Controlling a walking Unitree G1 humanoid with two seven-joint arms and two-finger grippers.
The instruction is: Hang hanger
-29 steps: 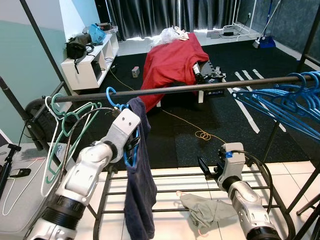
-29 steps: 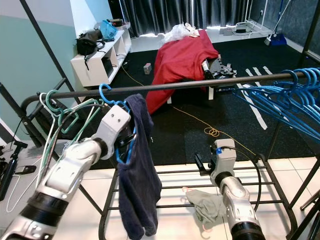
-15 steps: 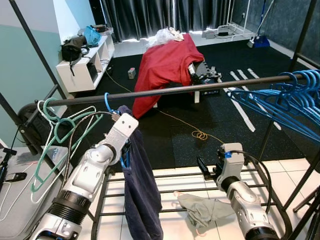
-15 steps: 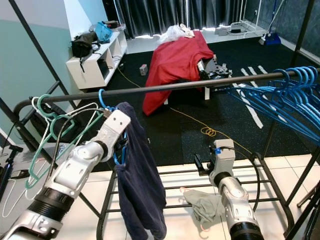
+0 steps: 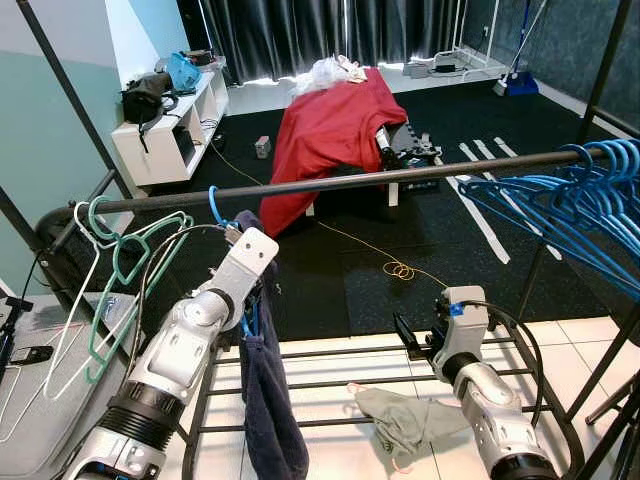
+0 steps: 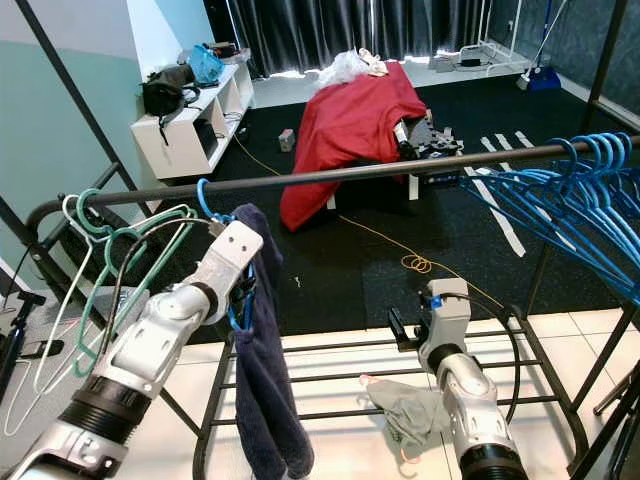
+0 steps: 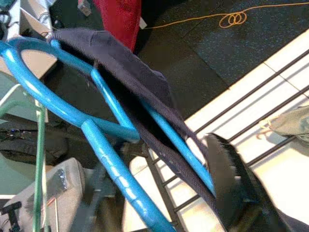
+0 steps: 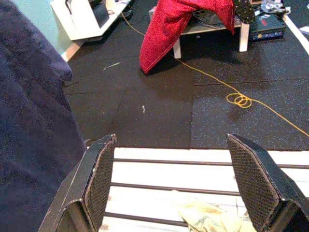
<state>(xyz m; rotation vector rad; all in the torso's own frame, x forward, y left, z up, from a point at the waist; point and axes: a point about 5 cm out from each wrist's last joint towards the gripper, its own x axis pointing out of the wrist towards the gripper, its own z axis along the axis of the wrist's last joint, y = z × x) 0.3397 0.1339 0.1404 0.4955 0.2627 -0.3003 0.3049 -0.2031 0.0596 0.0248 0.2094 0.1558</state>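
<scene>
On rail point(image 5: 400, 176) | one blue hanger point(image 5: 216, 205) | one navy garment point(image 5: 262, 390) | left hand point(image 5: 252, 300) gripping

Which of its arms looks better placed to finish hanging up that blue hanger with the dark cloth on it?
The left. Its gripper is up at the blue hanger, whose hook already sits over the rail. The right gripper is open, low by the floor rack.
</scene>
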